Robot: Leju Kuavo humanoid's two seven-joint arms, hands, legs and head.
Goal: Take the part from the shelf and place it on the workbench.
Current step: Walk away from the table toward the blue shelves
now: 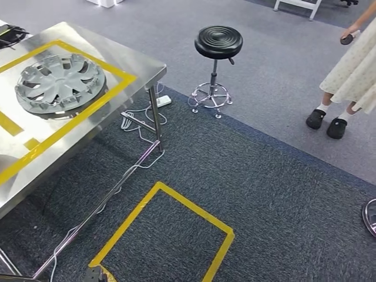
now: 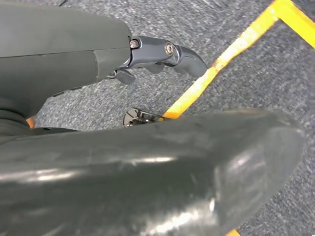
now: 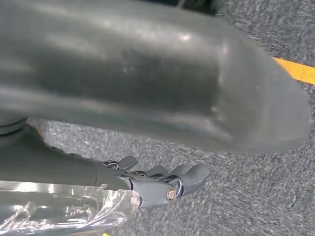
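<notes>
Left hand (image 2: 163,54), right hand (image 3: 163,184) empty, fingers extended.

So there's a stainless steel table (image 1: 133,64) with yellow tape lines on top, and a silver hubcap (image 1: 60,83) lying flat inside the taped box. On the dark carpet floor (image 1: 275,194) sit a yellow tape square (image 1: 161,235) and white cables (image 1: 133,164) running under the table, with a black stool (image 1: 218,59) on the lighter grey floor beyond.
</notes>
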